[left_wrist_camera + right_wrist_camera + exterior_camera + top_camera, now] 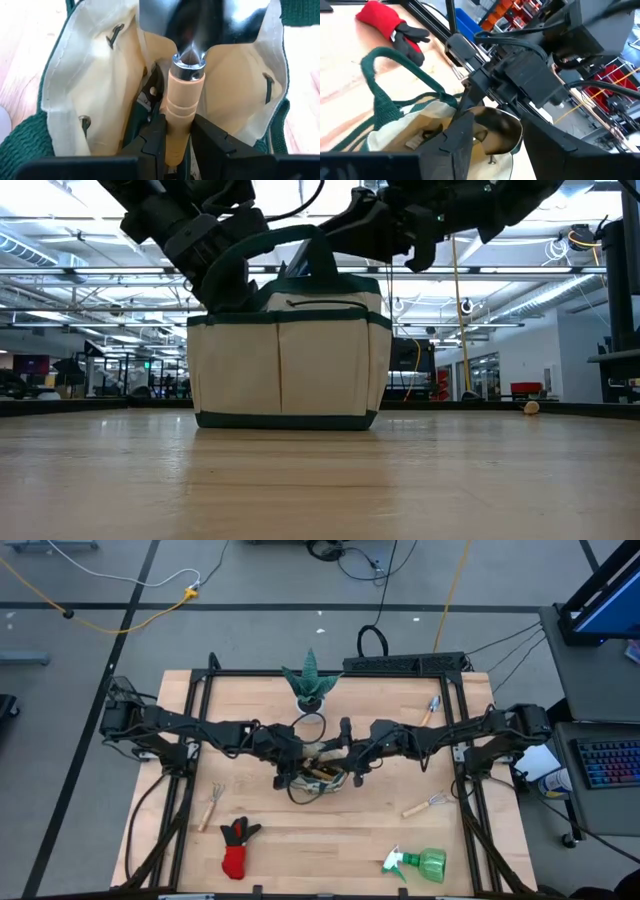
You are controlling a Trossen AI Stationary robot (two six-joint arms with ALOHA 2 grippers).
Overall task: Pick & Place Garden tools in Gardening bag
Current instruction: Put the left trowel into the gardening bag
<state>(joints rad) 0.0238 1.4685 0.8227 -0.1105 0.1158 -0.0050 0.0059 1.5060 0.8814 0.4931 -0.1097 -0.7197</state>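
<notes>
Looking from above, both arms meet over the gardening bag (318, 778) at the table's middle; a rake (211, 804), a glove (236, 846) and a spray bottle (420, 864) lie apart on the wood. From table height, the bag stands upright. At the left wrist, the left gripper (176, 137) clamps a trowel (184, 95) by its wooden handle, blade above the bag's opening. At the right wrist, the right gripper (495, 137) stands parted at the bag's rim, grasping nothing I can see.
</notes>
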